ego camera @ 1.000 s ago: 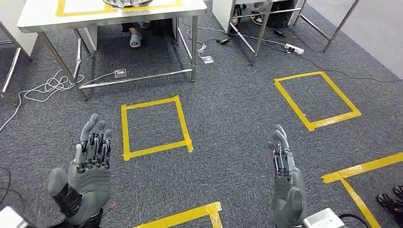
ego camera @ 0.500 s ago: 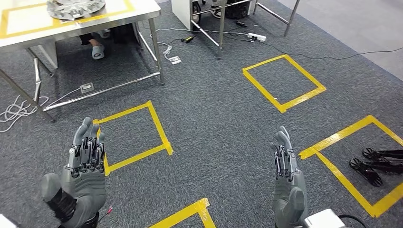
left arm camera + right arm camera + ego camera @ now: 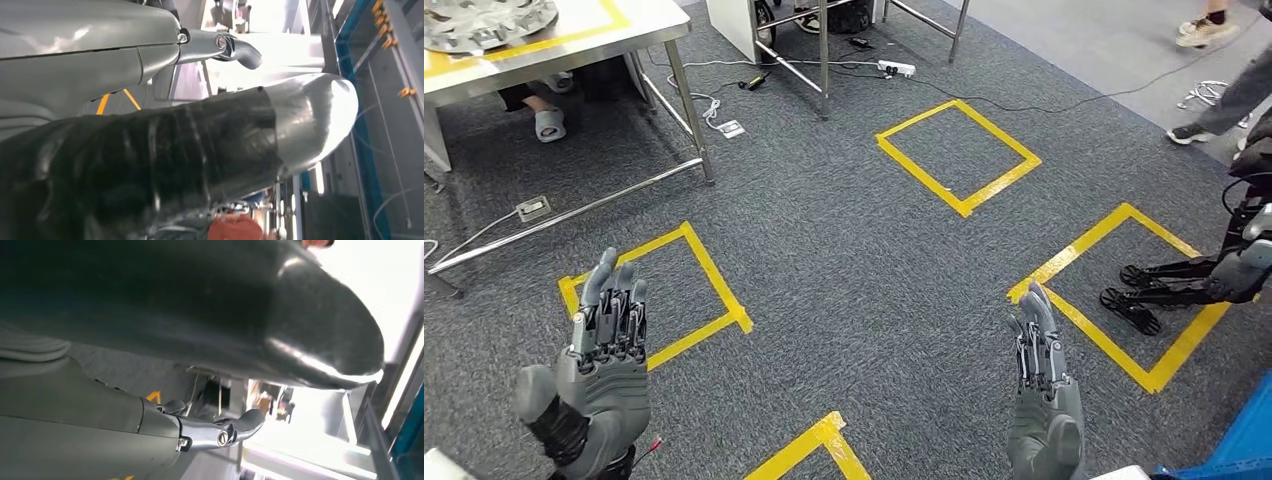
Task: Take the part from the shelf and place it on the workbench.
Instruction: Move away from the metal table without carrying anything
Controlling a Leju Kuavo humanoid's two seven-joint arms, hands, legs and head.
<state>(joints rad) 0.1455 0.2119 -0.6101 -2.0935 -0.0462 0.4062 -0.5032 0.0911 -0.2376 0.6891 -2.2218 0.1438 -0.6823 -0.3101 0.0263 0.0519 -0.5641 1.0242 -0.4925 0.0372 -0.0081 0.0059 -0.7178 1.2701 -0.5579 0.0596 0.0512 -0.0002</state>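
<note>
Grey carpet [image 3: 854,260] spans the head view, marked with yellow tape squares [image 3: 959,155]. White table [image 3: 614,30] stands at far left, a round silver part [image 3: 484,20] on its top inside a taped outline; a person's slippered foot [image 3: 549,122] shows beneath it. Another robot's dark feet [image 3: 1154,290] stand in the taped square at right; a person's legs [image 3: 1224,90] are beyond. Blue bin corner [image 3: 1239,445] at near right. Left hand [image 3: 604,380] and right hand [image 3: 1044,400] both raised over the carpet, fingers straight and apart, holding nothing.
</note>
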